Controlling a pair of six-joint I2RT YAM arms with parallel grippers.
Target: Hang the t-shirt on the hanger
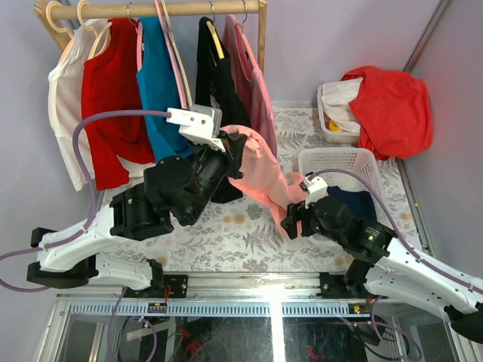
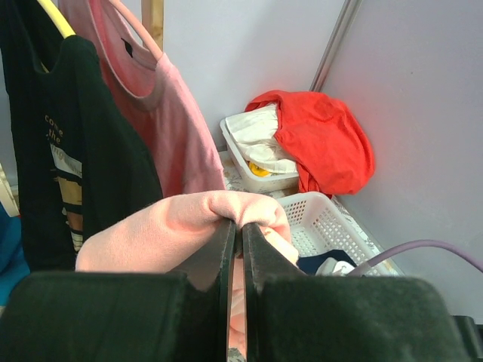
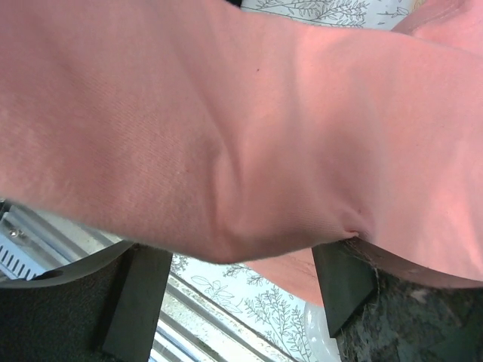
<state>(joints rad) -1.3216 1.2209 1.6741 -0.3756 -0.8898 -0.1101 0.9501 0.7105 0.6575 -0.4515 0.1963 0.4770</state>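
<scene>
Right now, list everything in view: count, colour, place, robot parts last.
t-shirt: one, salmon pink, held up between the arms
rail: one, pale wood, back left
hangers: several, cream, pink, yellow, on the rail
hanging garments: five, white top, red shirt, blue top, black shirt, pink top, on the rail
baskets: two, white, near basket mid-right, far basket back right
red cloth: one, draped over the far basket
dark blue cloth: one, in the near basket
table cover: one, pale fern print, under the arms
left pincer: one, black, shut on the t-shirt
right pincer: one, black, open under the t-shirt's lower end
</scene>
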